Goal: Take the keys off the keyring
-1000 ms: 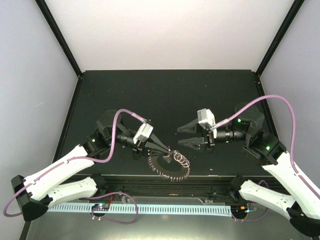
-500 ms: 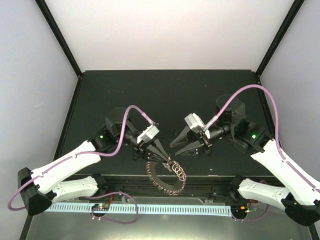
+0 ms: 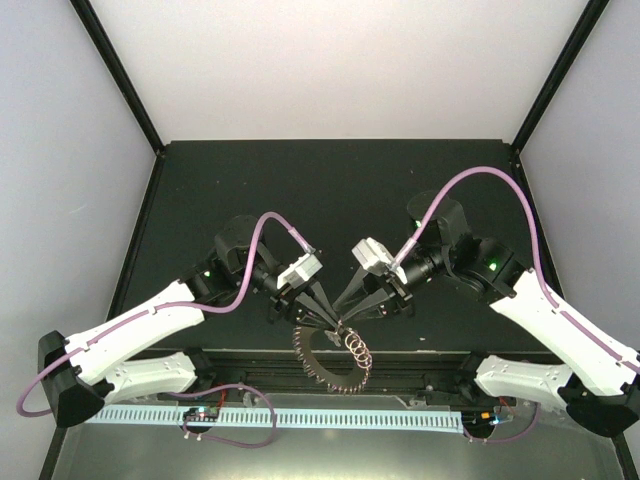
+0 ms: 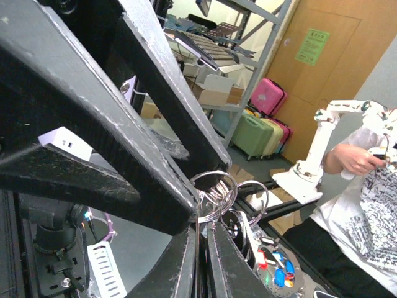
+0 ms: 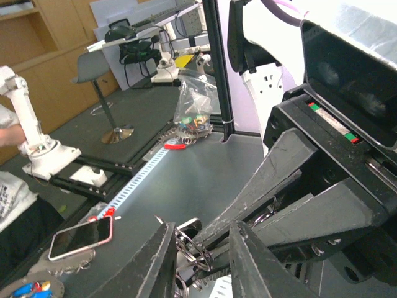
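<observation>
1. Your left tool (image 3: 328, 318) is clenched on the keyring's (image 3: 306, 362) upper rim.
2. Your right tool (image 3: 350, 312) is spread apart, its fingers either side of the ring's wire loops (image 3: 356, 343).
3. The keyring sits lifted over the worktop's (image 3: 330, 190) near edge.

Top cam, high behind bases, looks steeply down on table (image 3: 330, 190). Left wrist cam faces 4 o'clock, right 8 o'clock, both close-up. All share keyring (image 3: 318, 368) at 6 o'clock.
</observation>
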